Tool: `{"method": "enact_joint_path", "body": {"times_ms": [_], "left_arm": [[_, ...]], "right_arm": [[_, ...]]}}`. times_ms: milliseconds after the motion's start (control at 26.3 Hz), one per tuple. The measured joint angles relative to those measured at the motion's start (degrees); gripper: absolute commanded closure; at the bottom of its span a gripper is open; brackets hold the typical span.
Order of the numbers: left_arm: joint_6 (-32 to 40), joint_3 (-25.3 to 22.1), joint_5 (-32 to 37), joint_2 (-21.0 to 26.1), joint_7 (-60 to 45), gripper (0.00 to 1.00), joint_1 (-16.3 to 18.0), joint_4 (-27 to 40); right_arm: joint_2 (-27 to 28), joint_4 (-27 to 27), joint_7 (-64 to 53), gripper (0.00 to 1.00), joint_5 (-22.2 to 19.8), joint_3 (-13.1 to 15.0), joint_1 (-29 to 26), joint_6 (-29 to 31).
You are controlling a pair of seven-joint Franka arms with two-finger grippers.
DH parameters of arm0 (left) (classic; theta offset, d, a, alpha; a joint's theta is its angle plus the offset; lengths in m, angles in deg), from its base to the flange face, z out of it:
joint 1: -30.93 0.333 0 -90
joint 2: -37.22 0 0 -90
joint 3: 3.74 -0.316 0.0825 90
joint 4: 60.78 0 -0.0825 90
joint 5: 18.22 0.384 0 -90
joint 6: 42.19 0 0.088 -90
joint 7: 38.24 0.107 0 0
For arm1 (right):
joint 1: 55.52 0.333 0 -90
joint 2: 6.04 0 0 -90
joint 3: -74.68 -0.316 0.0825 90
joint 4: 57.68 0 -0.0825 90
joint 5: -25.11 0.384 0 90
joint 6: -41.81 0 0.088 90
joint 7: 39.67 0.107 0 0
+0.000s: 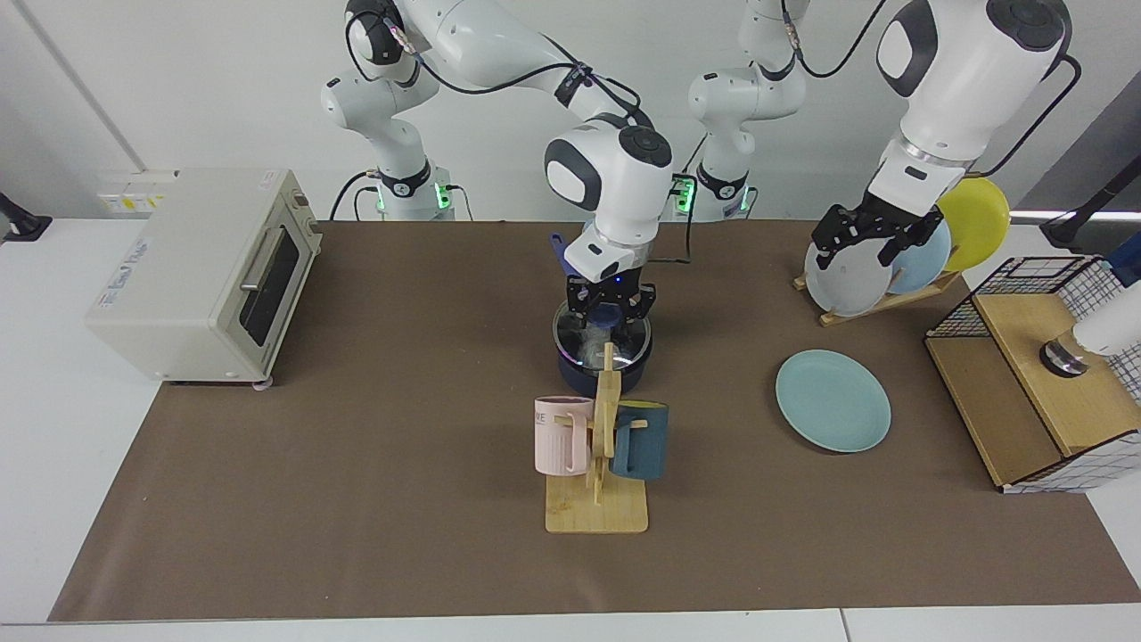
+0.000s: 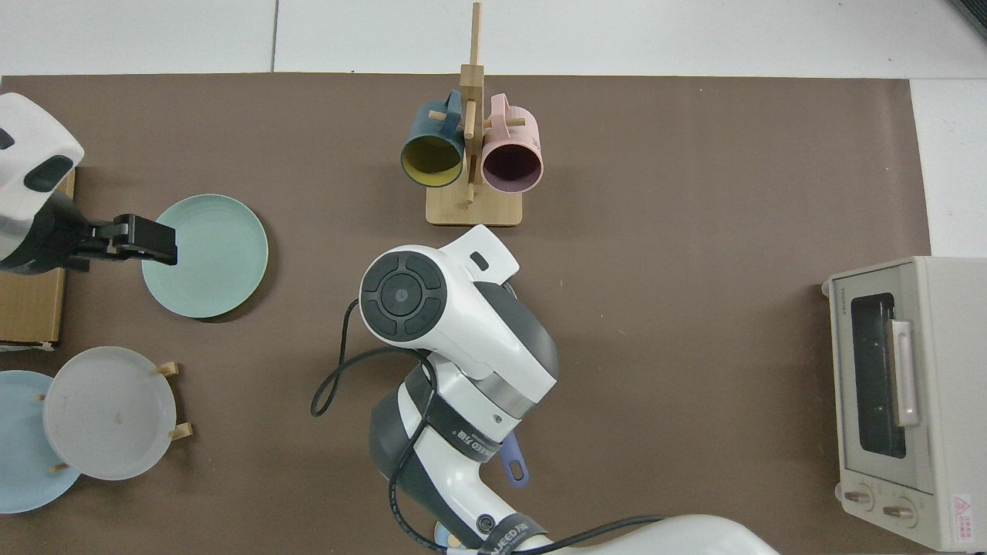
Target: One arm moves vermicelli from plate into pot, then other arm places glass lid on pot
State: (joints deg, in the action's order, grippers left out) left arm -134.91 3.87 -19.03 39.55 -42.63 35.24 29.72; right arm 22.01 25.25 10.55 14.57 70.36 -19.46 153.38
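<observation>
The navy pot stands at mid-table, its blue handle pointing toward the robots. Just over its rim hangs the glass lid, and the white vermicelli shows through the glass. My right gripper, with a blue wrist light, is shut on the lid's blue knob. In the top view this arm hides the pot except the handle's end. The teal-green plate lies bare. My left gripper hangs open and empty, raised over the plate's edge, and waits.
A wooden mug rack with a pink mug and a dark teal mug stands just in front of the pot. A toaster oven is at the view's left. A plate rack and a wire basket are at its right.
</observation>
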Motion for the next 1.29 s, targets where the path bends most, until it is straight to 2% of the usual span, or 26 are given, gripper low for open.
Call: {"method": "enact_joint_path", "body": {"times_ms": [418,1292], "left_arm": [[0.0,0.0,0.0,0.0,-0.01,0.0,0.0,0.0],[0.0,0.0,0.0,-0.02,-0.04,0.0,0.0,0.0]], "right_arm": [[1.56,-2.64,0.0,1.0,-0.06,0.0,0.03,-0.01],[1.79,-2.79,0.0,1.0,-0.03,-0.02,-0.25,-0.01]]}}
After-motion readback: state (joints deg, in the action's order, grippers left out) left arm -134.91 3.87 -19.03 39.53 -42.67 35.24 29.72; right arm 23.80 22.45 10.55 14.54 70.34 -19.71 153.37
